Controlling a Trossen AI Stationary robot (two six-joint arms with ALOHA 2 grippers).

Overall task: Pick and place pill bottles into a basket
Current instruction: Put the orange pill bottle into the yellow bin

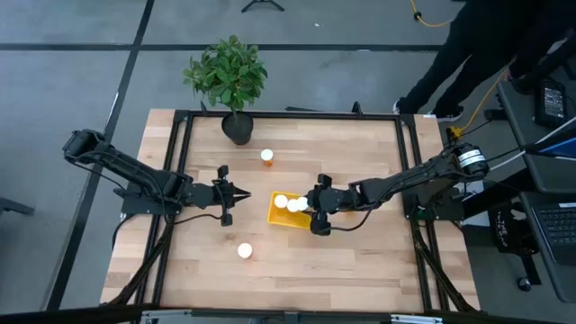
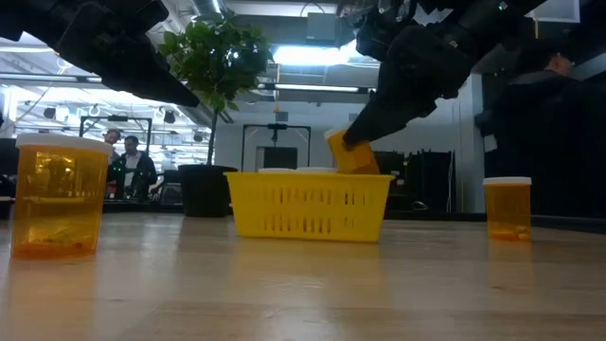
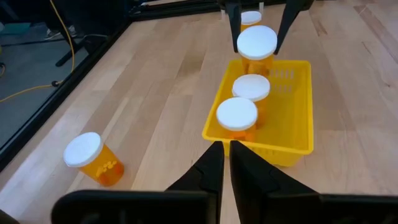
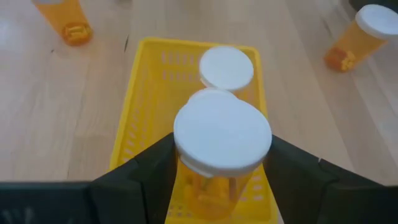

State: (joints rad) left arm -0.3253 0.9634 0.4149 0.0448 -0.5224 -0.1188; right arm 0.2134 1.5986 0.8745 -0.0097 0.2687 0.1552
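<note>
The yellow basket lies mid-table. Two pill bottles with white caps stand upright in it. My right gripper reaches in from the table's right and is shut on a third pill bottle over the basket's right part. My left gripper hovers shut and empty left of the basket, pointing at it. One loose pill bottle stands on the table toward the far edge, and another stands toward the near edge. My right gripper pinches the bottle's orange body just under the white cap, one finger on each side. The fingers slant down from the table's right. The bottle is tilted, cap toward the left, its bottom at about the basket's rim height.
A potted plant stands at the far edge, left of centre. One more pill bottle stands right of the basket, under my right arm. A black frame runs along the table's sides. A person in dark clothes stands beyond the far right corner.
</note>
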